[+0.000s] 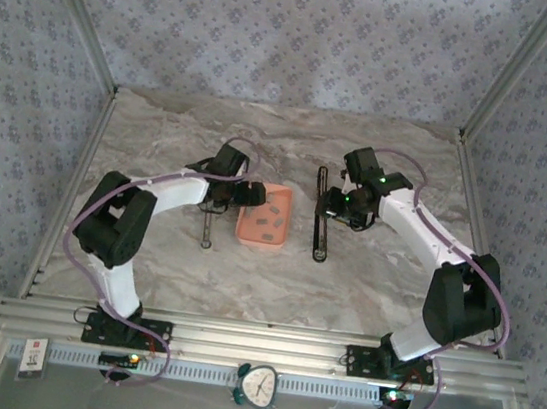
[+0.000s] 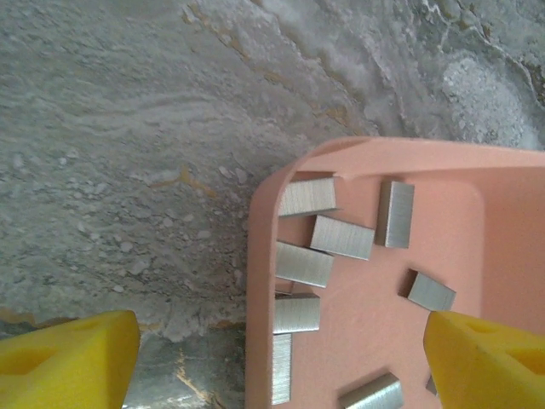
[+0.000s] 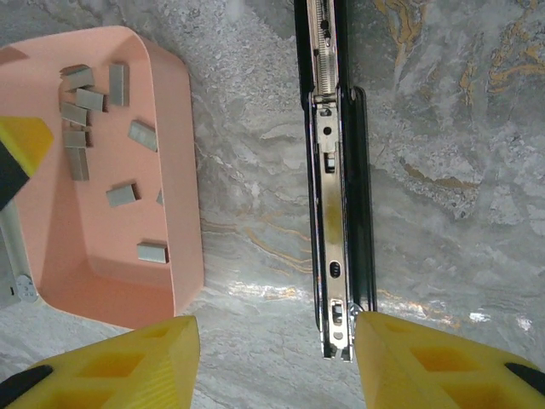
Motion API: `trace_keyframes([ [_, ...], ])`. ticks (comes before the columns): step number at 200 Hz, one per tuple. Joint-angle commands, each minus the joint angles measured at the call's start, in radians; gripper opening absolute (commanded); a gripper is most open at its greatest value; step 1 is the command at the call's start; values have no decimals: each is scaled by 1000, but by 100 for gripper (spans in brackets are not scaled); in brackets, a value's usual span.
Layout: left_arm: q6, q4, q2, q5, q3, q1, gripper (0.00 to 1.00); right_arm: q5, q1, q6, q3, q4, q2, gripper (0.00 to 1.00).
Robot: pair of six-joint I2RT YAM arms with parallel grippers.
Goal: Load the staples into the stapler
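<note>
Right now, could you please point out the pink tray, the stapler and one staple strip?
pink tray (image 3: pixel 188 187): right wrist view, its right-hand wall.
stapler (image 3: pixel 329 213): right wrist view, middle of its metal channel.
staple strip (image 2: pixel 342 237): left wrist view, centre of its top face.

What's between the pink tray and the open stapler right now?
Nothing but bare marble tabletop. In the right wrist view, that strip runs clear between the tray and the stapler.

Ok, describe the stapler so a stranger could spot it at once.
On the marble table, find the pink tray near the middle. Right of it lies the stapler: a long black bar opened flat, its silver channel showing. The staples in the tray are short grey strips by comparison.
</note>
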Motion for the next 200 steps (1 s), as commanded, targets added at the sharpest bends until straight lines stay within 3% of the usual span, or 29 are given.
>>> trace_keyframes([
  [1, 9, 18, 1, 52, 13, -9, 86, 9, 12, 20, -6, -4, -34, 52],
  [132, -55, 101, -36, 178, -44, -65, 85, 54, 71, 6, 92, -50, -28, 51],
  [168, -57, 93, -103, 171, -56, -47, 86, 76, 76, -104, 132, -54, -40, 48],
  [200, -29, 37, -208, 161, -66, -5, 89, 79, 78, -323, 150, -20, -54, 47],
])
